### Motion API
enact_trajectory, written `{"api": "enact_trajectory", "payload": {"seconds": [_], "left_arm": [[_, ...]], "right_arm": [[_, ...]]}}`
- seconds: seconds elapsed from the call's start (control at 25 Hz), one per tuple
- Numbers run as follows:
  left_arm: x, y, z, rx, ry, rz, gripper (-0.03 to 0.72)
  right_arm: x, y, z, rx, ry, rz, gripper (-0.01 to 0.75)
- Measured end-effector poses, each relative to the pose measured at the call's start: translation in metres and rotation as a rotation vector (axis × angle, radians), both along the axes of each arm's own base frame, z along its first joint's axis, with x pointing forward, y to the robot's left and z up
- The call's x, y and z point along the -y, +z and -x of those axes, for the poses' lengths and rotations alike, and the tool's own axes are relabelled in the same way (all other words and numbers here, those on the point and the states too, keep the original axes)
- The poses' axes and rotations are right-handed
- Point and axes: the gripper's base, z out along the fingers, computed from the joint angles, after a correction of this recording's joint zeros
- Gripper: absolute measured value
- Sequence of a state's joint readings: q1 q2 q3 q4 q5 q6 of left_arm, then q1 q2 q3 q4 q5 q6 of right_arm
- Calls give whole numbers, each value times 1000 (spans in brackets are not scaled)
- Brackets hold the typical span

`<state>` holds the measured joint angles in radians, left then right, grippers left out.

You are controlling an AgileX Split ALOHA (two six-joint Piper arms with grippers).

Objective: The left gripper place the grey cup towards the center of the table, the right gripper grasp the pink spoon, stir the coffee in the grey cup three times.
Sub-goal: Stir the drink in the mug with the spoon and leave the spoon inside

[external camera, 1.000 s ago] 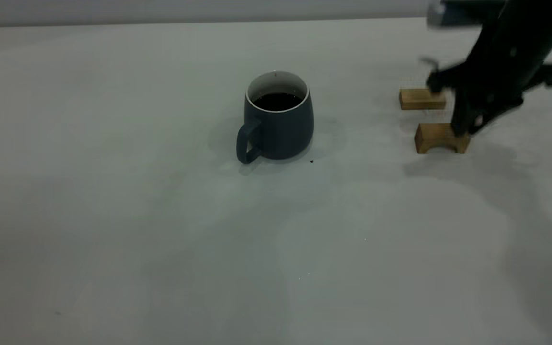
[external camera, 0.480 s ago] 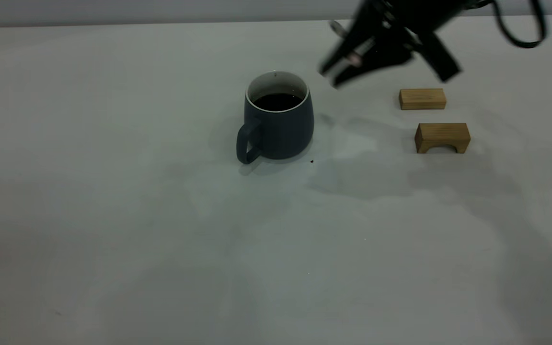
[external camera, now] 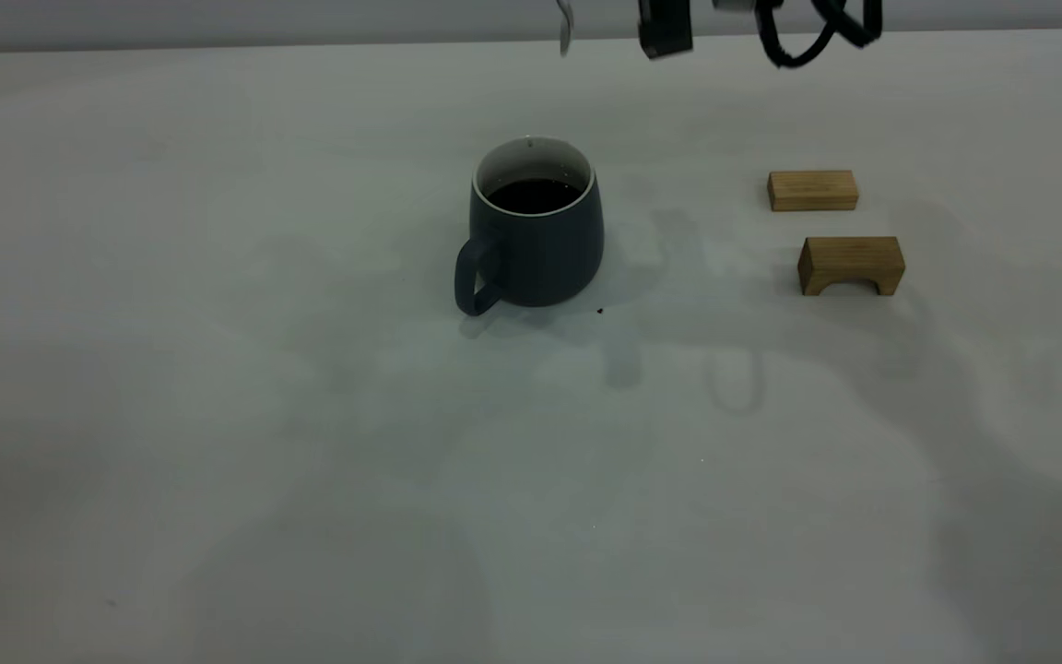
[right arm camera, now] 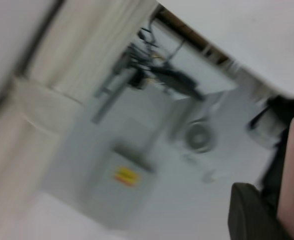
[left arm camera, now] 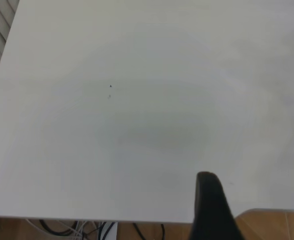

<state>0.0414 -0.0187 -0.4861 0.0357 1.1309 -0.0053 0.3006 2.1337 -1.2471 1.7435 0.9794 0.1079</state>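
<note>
The grey cup (external camera: pixel 536 244) stands upright near the middle of the table (external camera: pixel 218 443), handle toward the front left, with dark coffee (external camera: pixel 534 195) inside. High above and just behind it, the metal bowl of the pink spoon (external camera: pixel 564 26) hangs at the exterior view's top edge. My right gripper (external camera: pixel 665 29) is mostly cut off there. The right wrist view shows my right gripper (right arm camera: pixel 276 200) shut on the pink spoon's handle (right arm camera: pixel 292 180). My left gripper (left arm camera: pixel 211 200) is out of the exterior view, above bare table by an edge.
Two wooden blocks lie right of the cup: a flat one (external camera: pixel 812 190) farther back and an arch-shaped one (external camera: pixel 851 265) nearer. A tiny dark speck (external camera: pixel 599 311) lies by the cup's base. A black cable loop (external camera: pixel 817 37) hangs at the top right.
My right gripper lifted the spoon from the wooden blocks, swung left toward the cup, then rose almost out of the top of view. The cup has not moved.
</note>
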Motion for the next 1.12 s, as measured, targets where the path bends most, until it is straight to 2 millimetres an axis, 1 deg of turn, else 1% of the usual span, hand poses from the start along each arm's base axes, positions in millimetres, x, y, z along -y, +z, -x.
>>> {"api": "enact_trajectory", "payload": {"seconds": [0.08, 0.2, 0.44, 0.56, 0.76, 0.96, 1.12], "left_arm": [[0, 0, 0, 0, 0, 0, 530], [0, 0, 0, 0, 0, 0, 530], [0, 0, 0, 0, 0, 0, 530], [0, 0, 0, 0, 0, 0, 530], [0, 0, 0, 0, 0, 0, 530], [0, 0, 0, 0, -3, -4, 530], [0, 0, 0, 0, 0, 0, 530]], "right_arm": [[-1, 0, 0, -158, -54, -42, 119], [-3, 0, 1, -304, -98, -77, 119], [-4, -6, -3, -351, -124, -77, 119], [-8, -20, -13, -363, -114, -87, 119], [-15, -55, -32, -391, -100, -90, 119], [-17, -79, -33, -434, -87, -90, 119], [-16, -93, -31, -462, -88, -81, 119]]}}
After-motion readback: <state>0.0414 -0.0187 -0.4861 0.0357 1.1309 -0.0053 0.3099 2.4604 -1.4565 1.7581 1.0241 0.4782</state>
